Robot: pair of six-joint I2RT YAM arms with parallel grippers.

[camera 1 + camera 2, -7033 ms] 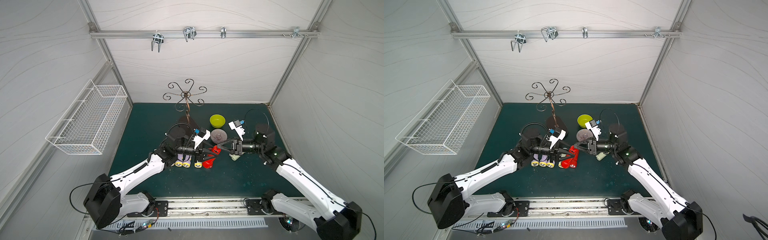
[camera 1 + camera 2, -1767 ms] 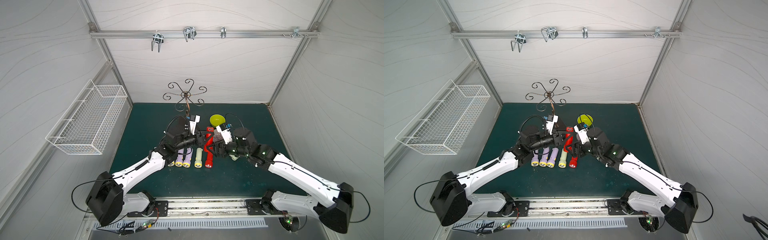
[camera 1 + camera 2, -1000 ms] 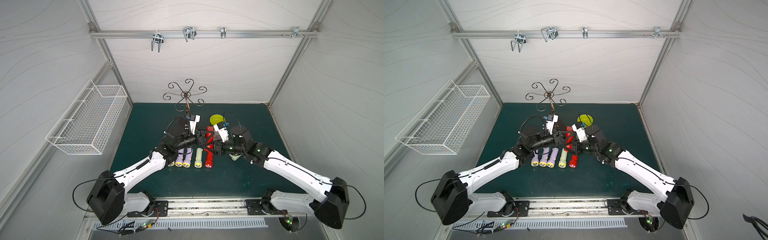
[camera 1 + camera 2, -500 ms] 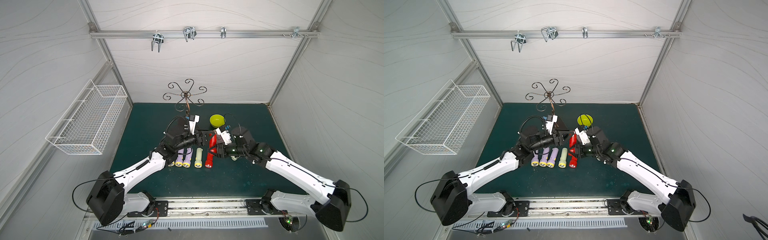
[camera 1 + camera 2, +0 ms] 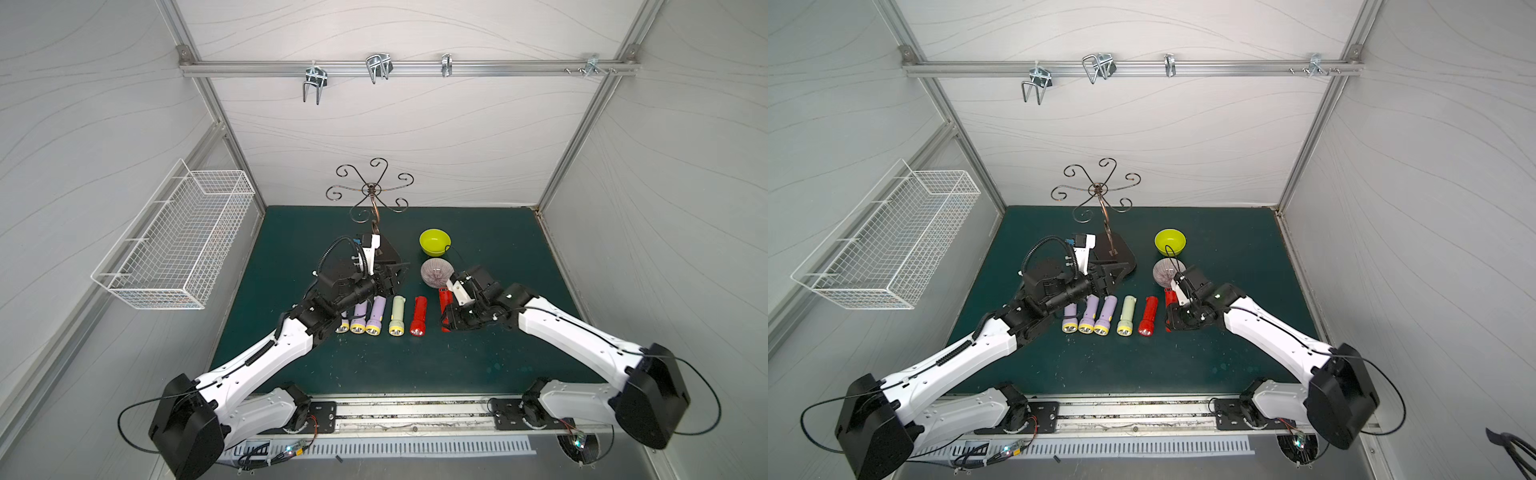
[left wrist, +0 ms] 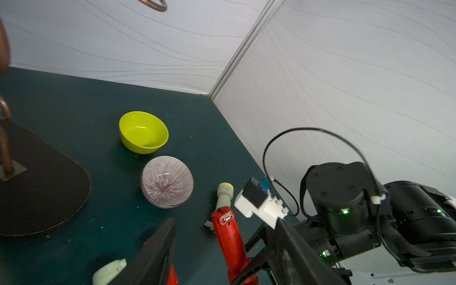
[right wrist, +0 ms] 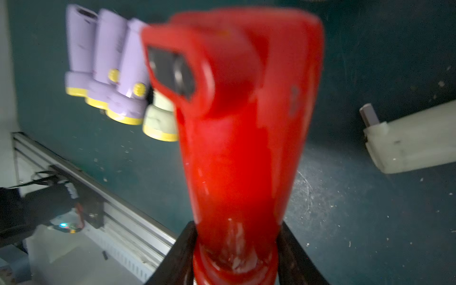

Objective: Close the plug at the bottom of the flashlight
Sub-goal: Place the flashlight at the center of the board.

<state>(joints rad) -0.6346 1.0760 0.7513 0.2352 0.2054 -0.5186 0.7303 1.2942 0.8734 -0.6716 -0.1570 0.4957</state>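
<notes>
Row of flashlights (image 5: 377,309) flanks the gripped red flashlight (image 6: 229,237).

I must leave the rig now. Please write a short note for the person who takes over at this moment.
Left hand: open, empty.
Right hand: shut on the red flashlight, gripped at its head end, beside the row of five others.
Done: flashlight picked up, bottom facing the left hand.
Left: the plug is folded into its recess, so it is already closed; the flashlight is still to be set down.
</notes>
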